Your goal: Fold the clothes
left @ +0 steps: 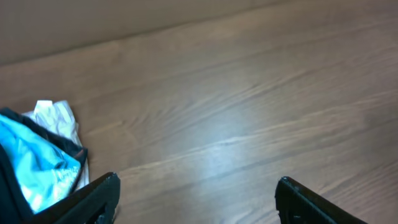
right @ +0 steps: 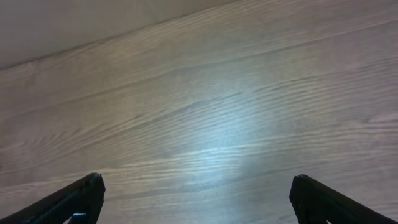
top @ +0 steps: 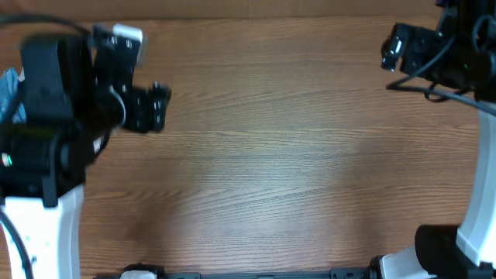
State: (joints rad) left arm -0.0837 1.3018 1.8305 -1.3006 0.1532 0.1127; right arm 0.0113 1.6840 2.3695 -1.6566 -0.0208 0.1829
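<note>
Over the wooden table (top: 271, 155), the left gripper (left: 198, 180) and right gripper (right: 196, 179) hang with jaws spread wide, gripping nothing, a crumpled cyan cloth touches a white cloth (left: 59, 118) by the left finger, and the jeans' place cannot be told.

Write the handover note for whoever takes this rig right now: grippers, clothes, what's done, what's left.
Left gripper: open, empty, above bare table near the left edge.
Right gripper: open, empty, above bare wood at the far right.
Jeans: their place can't be told from these views.
A crumpled cyan cloth and a crumpled white cloth lie at the left edge, beside the left gripper; neither is touched.
Done: nothing folded shows in these views.
Left: the whole fold, once the jeans are laid out.
</note>
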